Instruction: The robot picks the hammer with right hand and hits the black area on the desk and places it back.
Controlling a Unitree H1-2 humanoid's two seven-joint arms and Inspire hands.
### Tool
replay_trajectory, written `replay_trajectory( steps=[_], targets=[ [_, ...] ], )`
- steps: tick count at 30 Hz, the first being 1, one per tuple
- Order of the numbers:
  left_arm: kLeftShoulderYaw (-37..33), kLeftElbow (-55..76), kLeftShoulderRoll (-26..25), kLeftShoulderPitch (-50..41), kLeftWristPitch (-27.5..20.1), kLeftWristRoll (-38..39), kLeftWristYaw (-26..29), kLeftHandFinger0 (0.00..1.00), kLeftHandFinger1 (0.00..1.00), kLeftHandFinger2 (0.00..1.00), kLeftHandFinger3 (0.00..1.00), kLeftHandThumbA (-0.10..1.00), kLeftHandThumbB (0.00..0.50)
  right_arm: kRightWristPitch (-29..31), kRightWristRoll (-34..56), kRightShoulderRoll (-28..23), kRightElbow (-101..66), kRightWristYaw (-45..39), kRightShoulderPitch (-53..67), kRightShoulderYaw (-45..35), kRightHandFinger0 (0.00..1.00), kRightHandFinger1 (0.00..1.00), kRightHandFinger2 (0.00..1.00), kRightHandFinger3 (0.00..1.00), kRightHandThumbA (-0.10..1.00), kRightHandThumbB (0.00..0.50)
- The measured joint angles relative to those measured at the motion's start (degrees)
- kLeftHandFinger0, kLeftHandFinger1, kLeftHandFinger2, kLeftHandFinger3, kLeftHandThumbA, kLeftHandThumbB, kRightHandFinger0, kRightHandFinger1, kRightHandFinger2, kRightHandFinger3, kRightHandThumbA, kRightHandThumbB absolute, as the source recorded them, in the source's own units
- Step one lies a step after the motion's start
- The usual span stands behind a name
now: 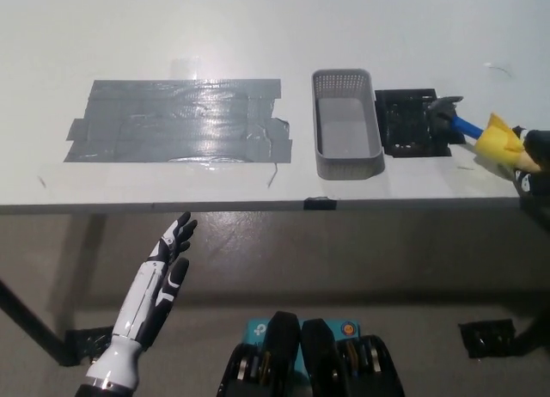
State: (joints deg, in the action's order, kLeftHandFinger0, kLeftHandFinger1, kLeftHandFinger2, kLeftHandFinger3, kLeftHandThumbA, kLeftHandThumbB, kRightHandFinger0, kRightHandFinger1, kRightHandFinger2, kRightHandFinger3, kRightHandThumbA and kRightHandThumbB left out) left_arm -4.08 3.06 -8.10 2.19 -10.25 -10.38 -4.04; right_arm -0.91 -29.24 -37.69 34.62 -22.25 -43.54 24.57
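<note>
Black right hand at the frame's right edge grips my hammer; its head rests on the black area. White left hand hangs open, lower left.

Hammer: grey head, blue shaft, yellow grip, lying near-flat, head down on right edge of black area at 2 o'clock on desk.
</note>
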Motion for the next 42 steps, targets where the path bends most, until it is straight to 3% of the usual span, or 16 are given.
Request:
replay_trajectory(
  steps=[4,6,13,16,17,24,26,27,28,29,30,31,32,35,38,42],
  targets=[
    [0.0,0.0,-0.1,0.0,0.0,0.0,0.0,1.00,1.00,1.00,1.00,1.00,0.043,0.8,-0.8,0.0,0.1,0.6,-0.5,0.0,0.08,0.69,1.00,1.00,-0.10,0.099],
    [0.0,0.0,-0.1,0.0,0.0,0.0,0.0,1.00,1.00,1.00,1.00,1.00,0.043,0.6,-0.8,0.2,0.2,0.6,-0.8,-0.4,0.05,0.61,0.99,1.00,-0.10,0.113],
    [0.0,0.0,-0.1,0.0,0.0,-0.1,0.0,1.00,1.00,1.00,1.00,1.00,0.044,-1.4,1.7,2.7,1.6,-1.0,-1.6,-5.9,0.09,0.65,0.95,1.00,-0.10,0.109],
    [0.0,0.0,-0.1,0.0,0.0,-0.1,0.0,1.00,1.00,1.00,1.00,1.00,0.041,-2.8,2.2,3.7,2.1,-1.5,-2.8,-7.4,0.21,0.75,1.00,1.00,-0.10,0.104],
    [0.0,0.0,-0.1,0.0,0.0,-0.1,0.0,1.00,1.00,1.00,1.00,1.00,0.039,-2.9,2.3,3.9,2.2,-1.6,-3.1,-7.7,0.16,0.69,0.97,1.00,-0.10,0.109],
    [0.0,0.1,-0.1,0.0,0.0,0.0,0.0,1.00,1.00,1.00,1.00,1.00,0.051,-2.9,3.2,7.7,9.6,-1.4,-6.5,-8.6,0.18,0.58,0.92,0.97,-0.10,0.141],
    [0.0,0.1,-0.1,0.0,0.0,-0.1,0.0,1.00,1.00,1.00,1.00,1.00,0.044,-2.7,3.4,9.3,12.4,0.3,-7.5,-9.8,0.19,0.53,0.79,0.83,-0.10,0.163],
    [0.0,0.1,-0.1,0.0,0.0,-0.1,0.0,1.00,1.00,1.00,1.00,1.00,0.034,-2.6,3.6,9.9,13.9,1.1,-8.1,-10.4,0.33,0.59,0.80,1.00,0.07,0.175],
    [0.0,0.1,-0.1,0.0,0.0,-0.1,0.0,1.00,1.00,1.00,1.00,1.00,0.031,-2.6,3.7,10.6,15.4,2.2,-8.5,-10.8,0.54,0.77,1.00,1.00,0.26,0.201],
    [-0.1,0.1,-0.1,0.0,0.0,-0.1,0.0,1.00,1.00,1.00,1.00,1.00,0.031,-2.6,3.7,11.1,16.4,2.7,-8.8,-11.1,0.59,0.85,1.00,1.00,0.37,0.204],
    [0.0,0.1,-0.1,0.0,0.0,-0.1,0.0,1.00,1.00,1.00,1.00,1.00,0.038,-2.5,3.9,11.6,17.6,3.3,-9.1,-11.6,0.82,1.00,1.00,1.00,0.47,0.246],
    [0.0,0.2,-0.1,-0.1,0.0,-0.1,0.0,1.00,1.00,1.00,1.00,1.00,0.038,-2.5,4.1,12.4,19.9,4.0,-10.2,-12.2,1.00,1.00,1.00,1.00,0.52,0.269],
    [0.0,0.3,-0.1,-0.1,0.0,-0.1,0.0,1.00,1.00,1.00,1.00,1.00,0.038,-2.5,4.5,13.0,21.7,4.2,-10.8,-12.8,1.00,1.00,1.00,1.00,0.53,0.268],
    [-0.1,0.4,-0.1,-0.1,0.1,-0.1,0.0,1.00,1.00,1.00,1.00,1.00,0.043,-1.4,5.4,14.3,26.8,5.9,-12.5,-14.3,1.00,1.00,1.00,1.00,0.76,0.274],
    [-0.1,0.5,-0.1,-0.1,0.1,-0.1,0.0,1.00,1.00,1.00,1.00,1.00,0.051,0.9,6.4,15.1,31.3,8.9,-13.3,-15.9,1.00,1.00,1.00,1.00,0.79,0.307],
    [-0.1,0.6,-0.1,-0.1,0.1,-0.1,0.0,1.00,1.00,1.00,1.00,1.00,0.059,3.8,7.5,15.9,34.0,13.6,-13.4,-17.9,1.00,1.00,1.00,1.00,0.86,0.297]
  ],
)
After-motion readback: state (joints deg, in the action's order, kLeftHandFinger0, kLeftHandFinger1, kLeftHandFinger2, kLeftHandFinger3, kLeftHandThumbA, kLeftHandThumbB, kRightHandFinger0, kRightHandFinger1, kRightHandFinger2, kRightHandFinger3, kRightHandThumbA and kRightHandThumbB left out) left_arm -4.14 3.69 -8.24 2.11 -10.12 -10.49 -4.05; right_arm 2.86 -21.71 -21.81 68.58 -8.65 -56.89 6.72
